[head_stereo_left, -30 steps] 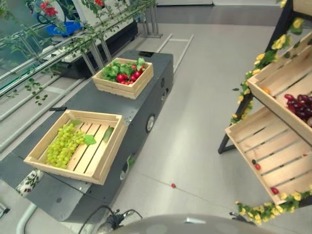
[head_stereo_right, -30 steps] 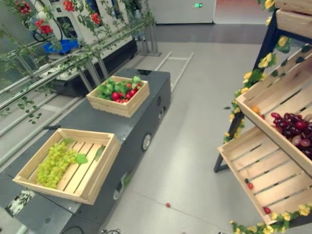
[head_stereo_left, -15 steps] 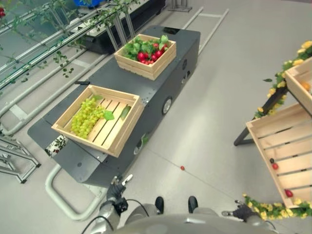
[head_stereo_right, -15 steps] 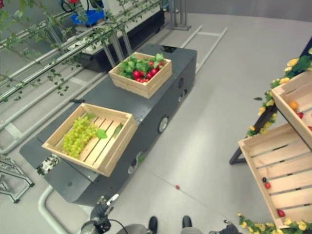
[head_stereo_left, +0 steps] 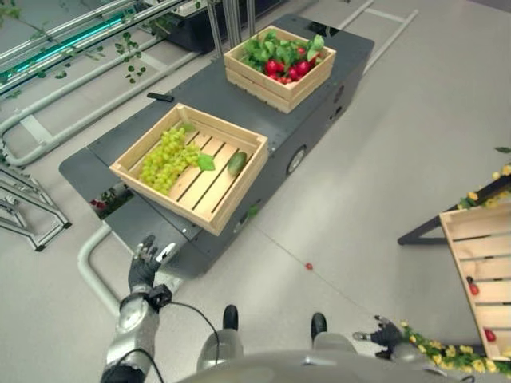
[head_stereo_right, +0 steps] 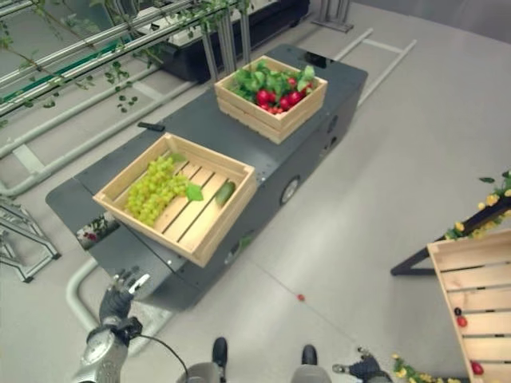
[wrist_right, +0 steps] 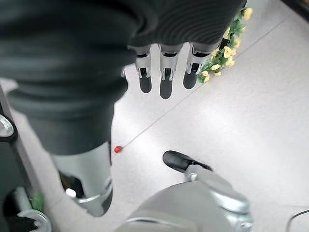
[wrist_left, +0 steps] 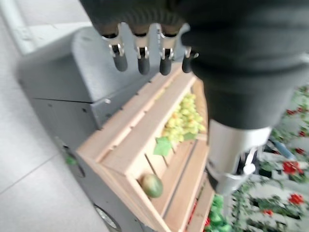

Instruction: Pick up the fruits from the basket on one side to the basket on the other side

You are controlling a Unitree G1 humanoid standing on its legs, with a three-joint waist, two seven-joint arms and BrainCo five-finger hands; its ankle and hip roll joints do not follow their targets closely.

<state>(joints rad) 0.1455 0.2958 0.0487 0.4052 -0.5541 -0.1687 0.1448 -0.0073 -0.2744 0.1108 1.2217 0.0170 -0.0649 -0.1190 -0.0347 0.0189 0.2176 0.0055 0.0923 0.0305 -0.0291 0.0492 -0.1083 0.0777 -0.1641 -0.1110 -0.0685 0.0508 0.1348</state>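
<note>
Partly cropped: shelf crate [head_stereo_left: 483,263] at frame edge.

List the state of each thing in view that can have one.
Left robot hand: open, empty, raised at the cart's near edge.
Right robot hand: open, empty.
Near slatted wooden crate: holds green grapes and an oval green fruit.
Far wooden crate: full of red fruit.

A mock greenhouse or farm-produce hall. Metal rails [head_stereo_left: 72,76] draped with climbing vines run over a smooth grey floor [head_stereo_left: 399,144]. A low dark wheeled cart [head_stereo_left: 200,112] carries wooden crates of green grapes [head_stereo_left: 166,153] and red fruit with leaves [head_stereo_left: 281,60], and a slatted wooden display shelf [head_stereo_left: 483,275] is trimmed with yellow flowers [head_stereo_left: 447,355].
</note>
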